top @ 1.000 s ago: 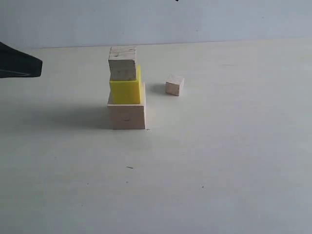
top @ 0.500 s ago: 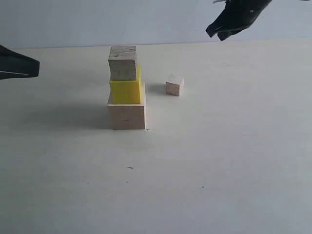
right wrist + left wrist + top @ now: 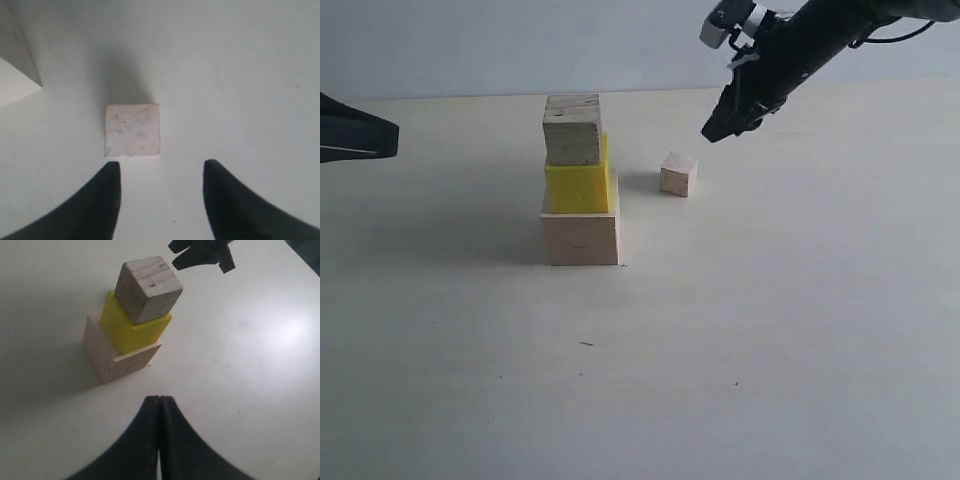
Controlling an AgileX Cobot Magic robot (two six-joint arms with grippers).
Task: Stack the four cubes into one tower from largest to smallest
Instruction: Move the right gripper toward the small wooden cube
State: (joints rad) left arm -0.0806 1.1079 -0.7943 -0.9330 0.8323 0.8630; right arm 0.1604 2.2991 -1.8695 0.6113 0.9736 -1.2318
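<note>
A tower of three stands left of centre: the largest pale wood cube point(image 3: 580, 236) at the base, the yellow cube point(image 3: 577, 186) on it, a smaller pale wood cube point(image 3: 571, 130) on top. The smallest wood cube point(image 3: 677, 175) lies alone on the table to the tower's right. My right gripper point(image 3: 716, 128) hangs open above and to the right of that cube; in the right wrist view the cube point(image 3: 132, 131) lies just beyond the open right gripper point(image 3: 161, 167), apart from it. My left gripper point(image 3: 159, 400) is shut and empty, held off to the left of the tower point(image 3: 135, 320).
The white table point(image 3: 770, 330) carries only the cubes. The left arm point(image 3: 355, 135) juts in at the left edge. A pale wall point(image 3: 520, 40) closes the back.
My right arm has come down from the top right toward the small loose cube. The left gripper and the cubes have stayed put.
</note>
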